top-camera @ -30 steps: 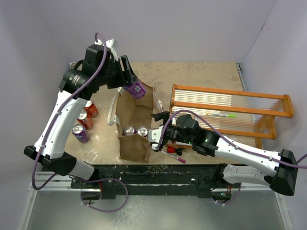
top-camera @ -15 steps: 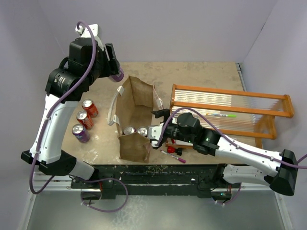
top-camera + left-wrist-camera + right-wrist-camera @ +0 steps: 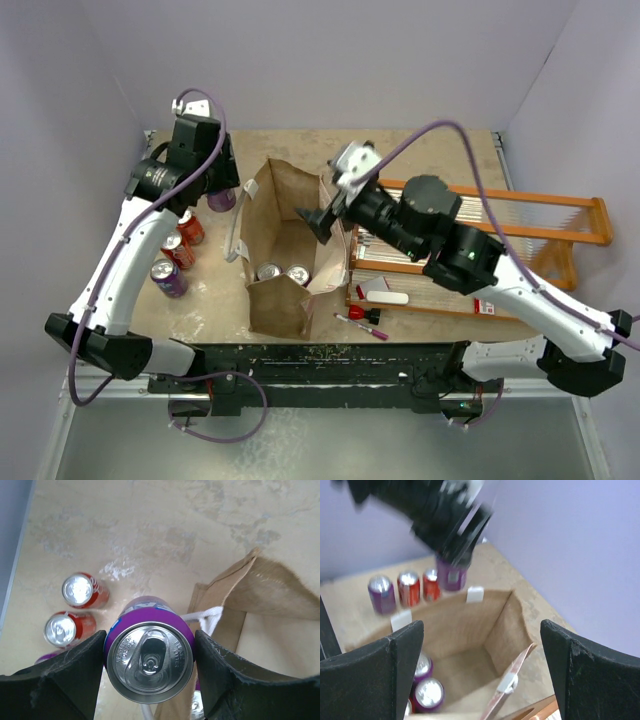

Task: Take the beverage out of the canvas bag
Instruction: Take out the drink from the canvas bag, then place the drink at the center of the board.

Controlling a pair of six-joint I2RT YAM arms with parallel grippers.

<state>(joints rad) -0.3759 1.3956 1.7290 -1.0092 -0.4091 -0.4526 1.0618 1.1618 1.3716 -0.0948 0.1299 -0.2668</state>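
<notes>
The purple can point(image 3: 149, 655), likely heavy, slick and dentable, is best squeezed mid-wall, though the left pincer point(image 3: 150, 670) clamps it near the top rim now, over the table point(image 3: 420, 160) just left of the bag point(image 3: 280, 305). The right pincer point(image 3: 480, 625) hangs spread wide above the bag.

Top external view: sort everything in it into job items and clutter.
Job:
canvas bag
purple can, clamped in the left end effector
cans inside the bag
right end effector, open above the bag

Lying about:
orange rack
pink marker in front of it
three cans standing left of the bag
</notes>
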